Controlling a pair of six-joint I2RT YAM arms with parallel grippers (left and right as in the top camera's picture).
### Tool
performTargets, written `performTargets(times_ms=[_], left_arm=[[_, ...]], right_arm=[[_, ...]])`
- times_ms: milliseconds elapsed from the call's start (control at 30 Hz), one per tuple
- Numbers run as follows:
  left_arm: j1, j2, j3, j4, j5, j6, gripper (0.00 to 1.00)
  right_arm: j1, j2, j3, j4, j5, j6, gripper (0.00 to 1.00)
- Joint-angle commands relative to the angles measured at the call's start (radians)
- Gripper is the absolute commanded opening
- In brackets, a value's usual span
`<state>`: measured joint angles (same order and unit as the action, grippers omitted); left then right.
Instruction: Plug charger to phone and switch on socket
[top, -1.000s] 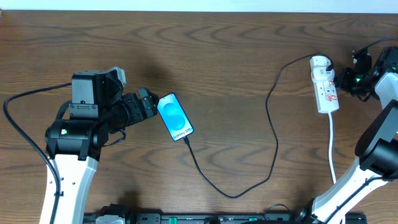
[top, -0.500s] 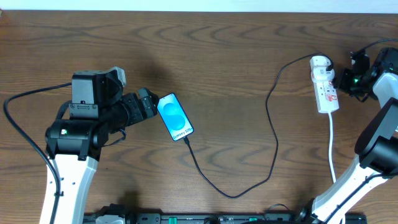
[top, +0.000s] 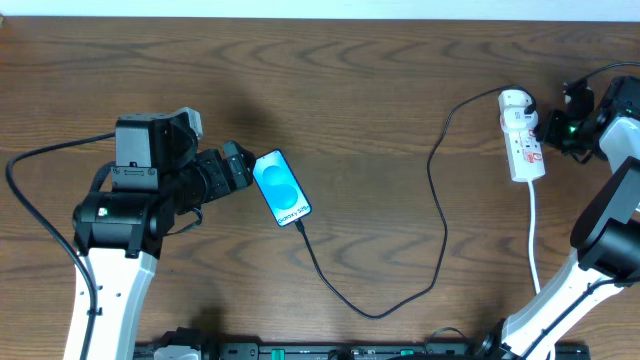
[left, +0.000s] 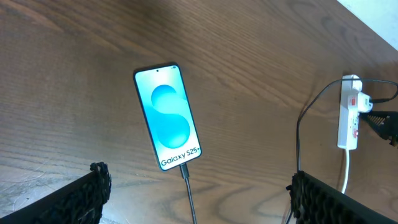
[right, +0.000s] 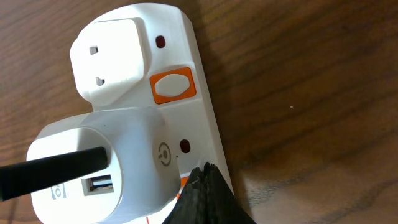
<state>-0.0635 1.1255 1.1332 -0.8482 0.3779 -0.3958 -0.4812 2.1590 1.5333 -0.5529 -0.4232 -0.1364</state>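
The phone (top: 281, 188) lies flat at centre left with its blue screen lit. The charger (top: 437, 200) runs as a thin black cable from a plug tip seated in the phone's bottom edge (left: 184, 170) to a white adapter (right: 106, 162) in the socket (top: 523, 140). My left gripper (top: 240, 170) hovers beside the phone, open, with its fingers (left: 87, 199) spread wide and nothing between them. My right gripper (right: 205, 171) is shut, its tip down on the socket face beside the adapter, over an orange switch that it mostly hides.
A second orange switch (right: 173, 86) shows next to a white plug (right: 112, 56) at the socket's end. The socket's thick white cord (top: 533, 235) trails toward the table's front edge. The cable loops wide across the middle of the table (top: 375, 313).
The right wrist has stayed in place at the socket. Phone, cable and left arm have not moved.
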Motion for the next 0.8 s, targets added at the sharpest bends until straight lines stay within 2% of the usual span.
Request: performTargets(times_ms=[0, 767], left_arm=[[0.001, -0.007, 0.018, 0.001, -0.009, 0.002, 0.94], [0.001, -0.007, 0.018, 0.0, -0.009, 0.002, 0.94]], right_arm=[[0.019, 0.028, 0.009, -0.013, -0.05, -0.011, 0.01], [0.048, 0.043, 0.009, -0.055, -0.057, -0.011, 0.01]])
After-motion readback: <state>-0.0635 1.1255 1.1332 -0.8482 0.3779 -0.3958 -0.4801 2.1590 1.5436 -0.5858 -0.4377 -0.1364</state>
